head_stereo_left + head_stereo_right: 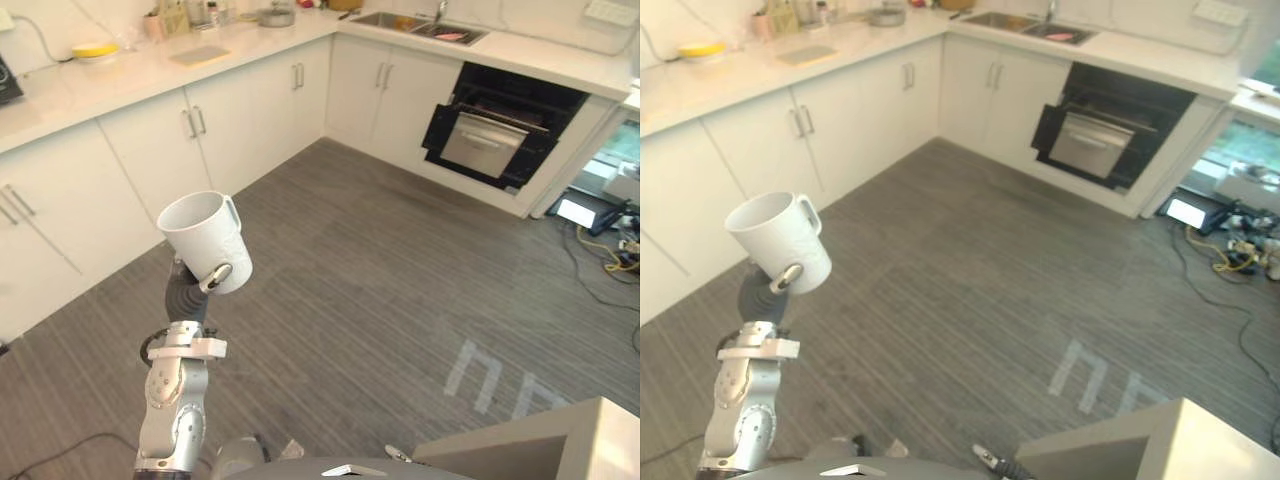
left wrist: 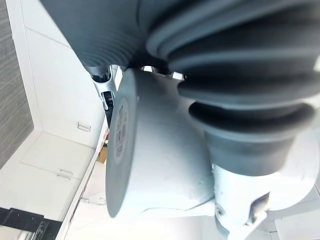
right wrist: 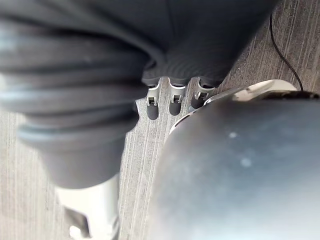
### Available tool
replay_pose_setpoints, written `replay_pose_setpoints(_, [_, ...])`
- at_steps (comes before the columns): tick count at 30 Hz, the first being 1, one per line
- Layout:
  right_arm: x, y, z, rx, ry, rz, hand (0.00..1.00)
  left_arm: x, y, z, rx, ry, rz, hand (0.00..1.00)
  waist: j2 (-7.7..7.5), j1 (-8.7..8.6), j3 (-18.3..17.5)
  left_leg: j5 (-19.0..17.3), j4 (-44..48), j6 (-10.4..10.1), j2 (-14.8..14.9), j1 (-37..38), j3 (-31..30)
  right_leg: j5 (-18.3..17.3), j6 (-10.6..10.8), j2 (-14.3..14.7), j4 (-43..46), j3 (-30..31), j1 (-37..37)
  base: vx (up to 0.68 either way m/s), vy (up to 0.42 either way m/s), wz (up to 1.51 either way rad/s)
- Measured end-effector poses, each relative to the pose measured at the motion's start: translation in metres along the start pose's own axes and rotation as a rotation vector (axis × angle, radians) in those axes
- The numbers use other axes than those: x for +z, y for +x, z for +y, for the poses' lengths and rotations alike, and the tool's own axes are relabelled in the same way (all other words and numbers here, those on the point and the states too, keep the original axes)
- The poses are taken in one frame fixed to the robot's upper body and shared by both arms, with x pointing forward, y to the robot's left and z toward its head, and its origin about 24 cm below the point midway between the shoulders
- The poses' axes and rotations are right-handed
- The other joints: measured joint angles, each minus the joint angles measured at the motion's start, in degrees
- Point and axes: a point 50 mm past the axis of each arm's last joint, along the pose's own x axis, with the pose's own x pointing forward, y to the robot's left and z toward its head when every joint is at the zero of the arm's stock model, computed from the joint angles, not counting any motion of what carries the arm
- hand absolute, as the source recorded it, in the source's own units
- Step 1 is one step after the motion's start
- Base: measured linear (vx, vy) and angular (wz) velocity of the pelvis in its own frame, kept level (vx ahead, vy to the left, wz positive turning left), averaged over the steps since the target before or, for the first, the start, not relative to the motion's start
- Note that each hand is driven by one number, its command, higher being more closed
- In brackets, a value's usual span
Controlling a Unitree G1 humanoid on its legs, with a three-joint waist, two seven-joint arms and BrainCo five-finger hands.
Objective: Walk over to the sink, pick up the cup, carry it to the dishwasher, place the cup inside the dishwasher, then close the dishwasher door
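Cup (image 1: 205, 238) clamped in left hand (image 1: 216, 276), fingers curled round its lower wall. Held at near left above floor (image 1: 400, 280), mouth up and tilted left, handle toward far right. Dishwasher (image 1: 505, 125) at far right, under tabletop (image 1: 540, 50), just right of sink (image 1: 418, 25); door open, well apart from cup. Likely a diagonal carry, far and right. Right hand (image 3: 174, 102) empty, fingers relaxed.
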Motion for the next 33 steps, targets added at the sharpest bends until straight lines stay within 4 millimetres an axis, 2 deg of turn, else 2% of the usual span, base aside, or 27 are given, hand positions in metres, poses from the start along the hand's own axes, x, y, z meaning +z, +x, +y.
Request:
replay_pose_setpoints(2, [0.006,-0.001,-0.004,-0.007,-0.028,-0.004,0.0,0.005,-0.005,0.003,0.011,0.005,-0.013,1.0,1.39,0.56,0.5,1.3,-4.9,-0.5,-0.4,-1.1,-2.0,-0.2,0.3,-0.3,-1.0,0.5,1.0,-0.07,0.088,-0.06])
replay_pose_setpoints(3, [0.008,-0.001,-0.009,-0.02,-0.035,-0.004,0.0,0.01,-0.007,0.002,0.016,0.001,-0.037,1.0,2.47,1.34,0.8,2.7,-8.2,-1.5,-0.5,-1.9,-5.1,-0.6,1.0,-0.3,-1.6,1.4,1.8,0.11,0.242,-0.17])
replay_pose_setpoints(4, [0.007,-0.002,-0.012,-0.029,-0.036,0.002,0.0,0.013,-0.008,0.002,0.024,-0.007,-0.055,1.0,2.83,1.99,0.9,3.9,-6.7,-2.5,-0.4,-2.5,-5.9,-1.3,2.1,-0.8,-1.7,2.0,2.8,0.16,0.276,-0.21])
replay_pose_setpoints(5, [0.006,-0.002,-0.013,-0.033,-0.034,0.007,0.0,0.012,-0.008,0.003,0.03,-0.012,-0.054,1.0,2.53,2.32,0.6,4.3,-5.2,-1.8,-1.2,-2.7,-5.7,-1.9,2.8,-1.7,-1.4,2.5,3.1,0.3,0.359,-0.41])
replay_pose_setpoints(6, [0.006,-0.002,-0.013,-0.036,-0.032,0.01,0.0,0.012,-0.011,0.007,0.042,-0.012,-0.049,1.0,1.03,2.91,-0.6,2.4,-3.2,1.3,-3.8,-2.7,-3.7,-3.6,3.7,-4.9,-0.5,3.7,2.8,0.33,0.337,-0.36])
replay_pose_setpoints(7, [0.004,-0.001,-0.012,-0.033,-0.027,0.014,0.0,0.013,-0.011,0.008,0.041,-0.009,-0.051,1.0,-0.43,2.7,-1.6,1.5,-2.9,2.7,-5.4,-3.0,-2.3,-4.4,3.9,-6.7,0.9,4.0,2.6,0.34,0.307,-0.26])
replay_pose_setpoints(8, [0.0,-0.001,-0.012,-0.035,-0.018,0.023,0.0,0.013,-0.009,0.008,0.034,-0.011,-0.054,1.0,-0.75,2.25,-1.7,0.7,-2.2,4.0,-6.1,-3.1,-2.2,-4.5,4.9,-7.0,4.1,4.7,1.9,0.3,0.26,0.06])
replay_pose_setpoints(9, [0.003,0.001,-0.009,-0.037,-0.003,-0.001,0.0,0.012,-0.006,0.006,0.013,-0.028,-0.046,1.0,-0.76,1.96,-1.7,-0.8,-1.0,5.8,-6.7,-2.8,-2.1,-5.3,6.2,-7.1,12.6,4.8,-0.6,0.32,0.285,0.11])
replay_pose_setpoints(11, [0.003,0.001,-0.008,-0.043,0.034,-0.012,0.0,0.011,-0.003,-0.001,-0.04,-0.039,-0.03,1.0,-1.58,1.96,-1.7,-3.1,-0.4,7.2,-8.1,0.4,-1.4,-3.0,8.9,-8.8,21.8,4.7,-2.7,0.32,0.288,0.01])
replay_pose_setpoints(12, [0.002,0.001,-0.008,-0.047,0.055,-0.021,0.0,0.013,-0.001,-0.007,-0.081,-0.044,-0.031,1.0,-2.07,2.04,-1.9,-4.2,-1.6,7.7,-9.3,3.0,-1.0,0.0,10.7,-10.2,28.9,4.7,-4.7,0.32,0.251,-0.05])
replay_pose_setpoints(13, [0.004,0.001,-0.007,-0.045,0.061,-0.036,0.0,0.017,0.0,-0.01,-0.1,-0.044,-0.041,1.0,-2.44,1.86,-1.9,-4.4,-3.0,7.9,-10.2,4.7,-1.0,3.1,10.7,-11.3,33.6,4.7,-6.7,0.31,0.233,0.03])
replay_pose_setpoints(14, [0.008,0.001,-0.005,-0.038,0.068,-0.063,0.0,0.021,0.001,-0.017,-0.144,-0.045,-0.05,1.0,-3.04,1.06,-2.0,-4.4,-6.6,7.9,-11.8,8.1,-1.5,10.1,9.5,-12.8,40.2,4.4,-9.8,0.32,0.193,0.18])
replay_pose_setpoints(15, [0.01,0.0,-0.005,-0.035,0.063,-0.09,0.0,0.021,0.003,-0.027,-0.199,-0.048,-0.046,1.0,-2.27,0.07,-2.1,-4.0,-11.5,7.6,-12.3,11.9,-2.3,14.6,6.6,-12.9,48.2,4.8,-14.0,0.34,0.169,0.24])
replay_pose_setpoints(16, [0.015,0.0,-0.001,-0.018,0.064,-0.122,0.0,0.019,0.006,-0.033,-0.226,-0.04,-0.042,1.0,-1.92,-0.72,-1.9,-3.4,-14.7,7.4,-12.2,15.0,-3.4,9.9,4.0,-11.5,54.6,3.8,-18.7,0.33,0.15,0.2])
replay_pose_setpoints(18, [0.015,0.001,0.005,0.002,0.075,-0.14,0.0,0.014,0.011,-0.039,-0.232,-0.043,-0.032,1.0,-1.9,-1.65,-1.9,-2.9,-16.9,7.3,-11.9,17.3,-4.4,3.5,2.0,-9.1,55.9,1.0,-23.8,0.23,0.107,0.1])
replay_pose_setpoints(20, [0.009,0.003,0.013,0.027,0.127,-0.137,0.0,0.004,0.017,-0.046,-0.234,-0.055,0.0,1.0,-1.83,-3.2,-1.8,-3.1,-19.0,7.4,-12.1,19.8,-5.4,-0.9,1.0,-6.4,47.6,-3.1,-30.1,0.12,0.006,0.24])
replay_pose_setpoints(22, [0.011,0.0,0.011,0.027,0.134,-0.16,0.0,-0.002,0.019,-0.052,-0.249,-0.068,0.036,1.0,-0.75,-4.42,-0.9,-4.2,-19.4,7.3,-11.5,22.5,-6.2,-0.5,0.0,-3.8,32.4,-5.8,-31.5,-0.09,-0.049,0.33])
replay_pose_setpoints(23, [0.003,-0.005,0.004,0.011,0.144,-0.149,0.0,-0.005,0.018,-0.061,-0.283,-0.089,0.053,1.0,0.4,-4.4,-0.6,-6.2,-17.7,7.3,-10.3,24.2,-6.3,4.1,-0.5,-0.9,16.1,-5.2,-31.0,-0.1,-0.028,0.32])
replay_pose_setpoints(25, [0.0,-0.007,0.002,0.009,0.144,-0.155,0.0,-0.006,0.017,-0.068,-0.31,-0.104,0.055,1.0,0.97,-4.62,-0.6,-10.1,-14.9,6.8,-9.4,25.0,-6.4,8.2,0.7,0.6,5.0,-2.3,-30.7,0.06,-0.033,0.4])
replay_pose_setpoints(26, [-0.002,-0.008,0.001,0.005,0.138,-0.147,0.0,-0.008,0.016,-0.071,-0.317,-0.111,0.061,1.0,0.96,-4.58,-0.3,-12.3,-13.9,6.2,-9.0,26.7,-6.8,9.8,0.7,0.6,3.1,-1.1,-30.7,0.35,-0.095,0.45])
replay_pose_setpoints(27, [-0.005,-0.009,0.0,0.004,0.131,-0.132,0.0,-0.009,0.015,-0.074,-0.328,-0.118,0.067,1.0,0.77,-4.63,-0.2,-15.5,-12.5,5.2,-8.4,29.2,-7.9,10.5,-0.4,0.6,3.8,0.3,-30.4,0.58,-0.186,0.46])
replay_pose_setpoints(28, [-0.007,-0.012,-0.002,0.002,0.131,-0.119,0.0,-0.01,0.013,-0.078,-0.338,-0.129,0.062,1.0,1.22,-4.93,-0.4,-18.8,-11.2,3.8,-6.9,31.6,-8.9,13.5,-2.1,0.8,8.0,-0.2,-30.5,0.63,-0.202,0.45])
replay_pose_setpoints(29, [-0.008,-0.012,-0.004,-0.003,0.128,-0.116,0.0,-0.01,0.013,-0.079,-0.341,-0.134,0.063,1.0,1.69,-5.11,-0.9,-19.4,-10.3,2.6,-6.0,32.3,-9.0,14.6,-2.4,1.1,11.2,-1.0,-31.2,0.69,-0.25,0.48])
replay_pose_setpoints(30, [-0.007,-0.012,-0.002,-0.006,0.126,-0.11,0.0,-0.01,0.013,-0.08,-0.35,-0.135,0.061,1.0,1.1,-5.44,-1.4,-19.3,-6.0,1.2,-4.8,31.8,-9.1,15.3,-3.1,1.0,17.0,-1.9,-32.2,0.68,-0.268,0.33])
replay_pose_setpoints(31, [-0.002,-0.014,-0.006,-0.017,0.118,-0.115,0.0,-0.011,0.012,-0.081,-0.345,-0.146,0.062,1.0,2.41,-5.71,-1.2,-18.0,0.5,-1.2,-2.7,30.6,-9.0,11.9,-3.0,2.1,20.5,-2.9,-31.6,0.65,-0.275,0.2])
replay_pose_setpoints(32, [0.001,-0.015,-0.008,-0.025,0.109,-0.121,0.0,-0.011,0.012,-0.082,-0.341,-0.153,0.06,1.0,3.2,-5.75,-1.3,-16.7,4.5,-2.5,-1.8,29.5,-9.0,10.2,-3.1,2.9,21.5,-3.2,-31.1,0.63,-0.269,-0.11])
replay_pose_setpoints(33, [0.005,-0.017,-0.01,-0.048,0.099,-0.123,0.0,-0.01,0.013,-0.084,-0.335,-0.168,0.053,1.0,4.23,-5.69,-1.7,-11.6,14.4,-4.4,-0.2,25.7,-9.1,7.0,-3.8,4.6,22.6,-3.2,-29.8,0.63,-0.235,-0.22])
